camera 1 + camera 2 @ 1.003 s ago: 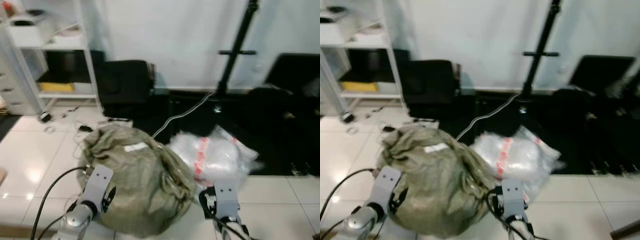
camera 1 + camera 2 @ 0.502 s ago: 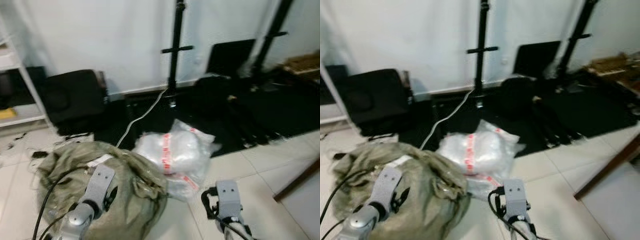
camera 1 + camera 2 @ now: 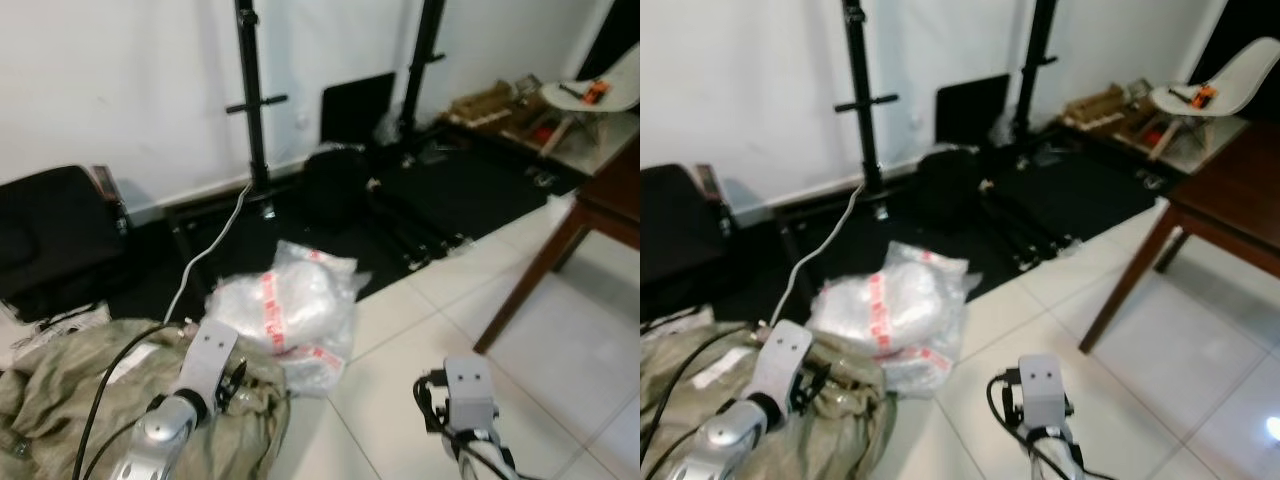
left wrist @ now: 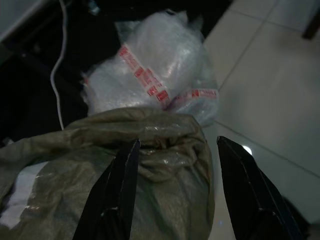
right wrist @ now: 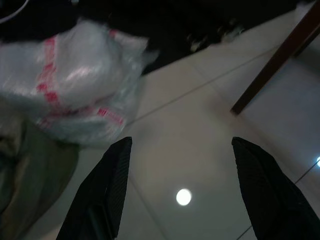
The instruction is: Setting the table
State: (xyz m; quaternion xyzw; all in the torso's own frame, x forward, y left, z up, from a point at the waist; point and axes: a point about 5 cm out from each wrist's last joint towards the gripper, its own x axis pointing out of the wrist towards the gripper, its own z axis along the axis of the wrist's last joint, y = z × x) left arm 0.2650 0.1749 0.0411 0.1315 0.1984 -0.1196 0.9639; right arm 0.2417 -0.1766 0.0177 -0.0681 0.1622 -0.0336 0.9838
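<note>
Both arms up in front, nothing held: left gripper (image 4: 172,192) fingers spread over the olive sack (image 3: 60,400), right gripper (image 5: 182,192) spread over bare floor tile (image 3: 1160,350). Taped bubble-wrap bundle (image 3: 280,310) just past the sack. View has swung right since a second ago: shelf gone, brown table (image 3: 1225,195) now in frame at right, white chair (image 3: 1215,85) beyond. Looks like a turn toward the table; no tableware visible yet.
</note>
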